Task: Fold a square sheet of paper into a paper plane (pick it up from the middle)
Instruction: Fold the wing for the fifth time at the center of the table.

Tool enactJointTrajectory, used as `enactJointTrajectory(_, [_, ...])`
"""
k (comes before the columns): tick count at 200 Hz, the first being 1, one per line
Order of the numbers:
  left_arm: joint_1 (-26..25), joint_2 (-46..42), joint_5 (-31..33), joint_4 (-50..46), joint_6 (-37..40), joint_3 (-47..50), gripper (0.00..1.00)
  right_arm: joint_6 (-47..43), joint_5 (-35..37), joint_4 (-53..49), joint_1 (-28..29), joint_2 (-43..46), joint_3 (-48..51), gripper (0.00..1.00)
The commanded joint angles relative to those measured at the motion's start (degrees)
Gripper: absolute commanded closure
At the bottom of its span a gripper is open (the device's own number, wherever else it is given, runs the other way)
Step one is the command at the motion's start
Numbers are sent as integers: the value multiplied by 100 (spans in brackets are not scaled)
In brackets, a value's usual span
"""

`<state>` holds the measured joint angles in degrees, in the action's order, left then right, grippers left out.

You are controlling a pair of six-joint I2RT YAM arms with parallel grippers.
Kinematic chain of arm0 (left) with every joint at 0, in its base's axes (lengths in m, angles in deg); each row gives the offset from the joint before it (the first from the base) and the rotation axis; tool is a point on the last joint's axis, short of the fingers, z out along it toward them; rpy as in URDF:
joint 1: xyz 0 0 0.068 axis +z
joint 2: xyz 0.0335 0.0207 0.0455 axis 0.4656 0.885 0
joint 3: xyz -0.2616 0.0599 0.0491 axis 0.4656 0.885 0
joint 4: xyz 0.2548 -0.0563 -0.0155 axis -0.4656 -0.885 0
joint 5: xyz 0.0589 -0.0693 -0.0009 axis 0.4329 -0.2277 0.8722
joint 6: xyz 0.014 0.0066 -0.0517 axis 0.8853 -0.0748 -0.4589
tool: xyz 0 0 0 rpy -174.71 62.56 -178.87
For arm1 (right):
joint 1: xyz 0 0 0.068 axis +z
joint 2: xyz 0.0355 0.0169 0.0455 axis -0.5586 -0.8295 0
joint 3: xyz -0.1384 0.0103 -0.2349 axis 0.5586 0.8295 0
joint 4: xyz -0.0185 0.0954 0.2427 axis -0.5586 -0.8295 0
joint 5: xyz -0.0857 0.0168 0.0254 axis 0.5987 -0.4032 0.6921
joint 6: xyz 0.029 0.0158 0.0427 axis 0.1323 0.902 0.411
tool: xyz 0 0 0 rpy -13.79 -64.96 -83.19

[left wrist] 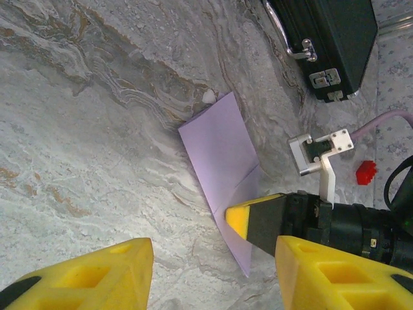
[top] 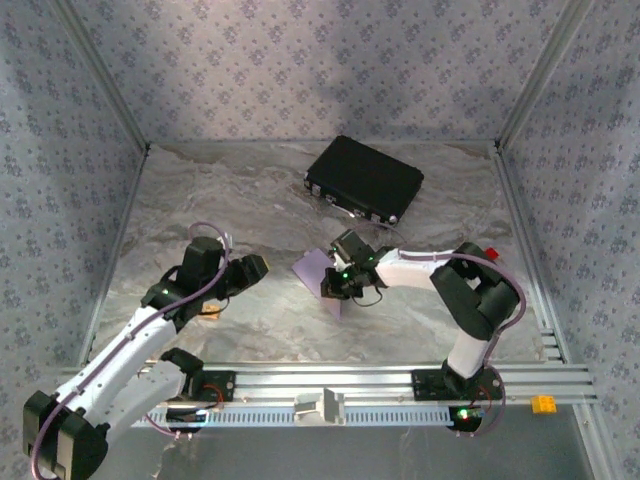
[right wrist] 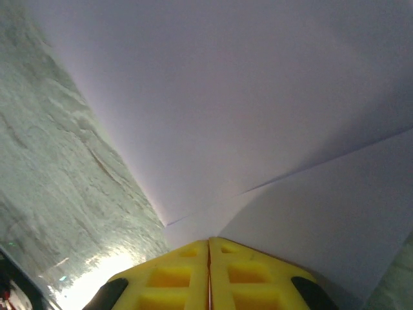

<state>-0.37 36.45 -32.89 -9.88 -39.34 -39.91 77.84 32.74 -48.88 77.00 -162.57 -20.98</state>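
**Right arm.** In the right wrist view the right gripper (right wrist: 208,242) is nearest, at bottom centre. Its jaws are pressed together. The sheet (right wrist: 226,97) lies flat under and beyond the tips and a crease crosses it ahead of them. I judge the paper to be pressed down under the tips.

**Position of the sheet.** In the top view the sheet (top: 313,266) lies at mid-frame on the table (top: 250,190), touching the right gripper (top: 335,285) on its left side. In the left wrist view the sheet (left wrist: 219,148) runs lengthwise from upper centre down to lower centre. The right gripper (left wrist: 235,219) presses on it near the lower end, where a crease crosses it.

**Left arm.** The left gripper (left wrist: 213,248) has its jaws apart and holds nothing. The sheet's lower tip lies just ahead of the gap. In the top view the left gripper (top: 255,268) stands left of the sheet and clear of it.

**Governing relation.** The sheet lies between the two tools. The right one presses on it; the left is near and faces its long edge.

**Surroundings.** The case (top: 365,178) sits at upper centre, well apart. Nothing stands between the left gripper and the paper.

**Risk.** The paper is thin and only pressed from above, so it may slip.
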Motion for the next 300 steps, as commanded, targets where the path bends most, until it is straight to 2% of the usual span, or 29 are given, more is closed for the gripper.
enactJointTrajectory(1, [37, 94, -80, 144, 18, -50, 48, 527, 83, 211, 52, -138, 145, 92])
enactJointTrajectory(28, [37, 188, -334, 639, -215, 149, 50, 1495, 420, 347, 137, -117, 391, 93])
enactJointTrajectory(40, [43, 284, -417, 742, -241, 155, 51, 2211, 601, 554, 216, -106, 587, 94])
enactJointTrajectory(61, [37, 460, -553, 906, -262, 145, 53, 3590, 1155, 1726, 506, 55, 1091, 93])
enactJointTrajectory(89, [35, 724, -793, 1302, -365, 214, 58, 4934, 2646, 3342, 1134, 392, 1640, 89])
enactJointTrajectory(100, [30, 882, -921, 1450, -363, 208, 60, 4729, 2863, 3757, 1248, 496, 1582, 89])
enactJointTrajectory(111, [30, 1023, -984, 1529, -374, 182, 63, 4242, 2581, 3626, 1169, 649, 1350, 87])
enactJointTrajectory(120, [27, 1109, -1003, 1612, -385, 181, 65, 3828, 2251, 3029, 1010, 854, 1158, 87])
enactJointTrajectory(136, [12, 1266, -1042, 1830, -440, 199, 68, 3266, 2118, 2109, 775, 1211, 1086, 87])
enactJointTrajectory(180, [-125, 2159, -1308, 2455, -536, -64, 77, 1888, 1699, 437, 53, 1752, 1040, 90])
enactJointTrajectory(206, [-394, 2994, -1525, 2722, -501, -547, 80, 1619, 1333, 397, -271, 1740, 1153, 90])
enactJointTrajectory(230, [-623, 3715, -1533, 2810, -486, -940, 83, 1590, 802, 800, -536, 1665, 1381, 89])
enactJointTrajectory(300, [-603, 5052, -1481, 2848, -503, -1427, 91, 1526, 138, 1564, -642, 1449, 1543, 84])
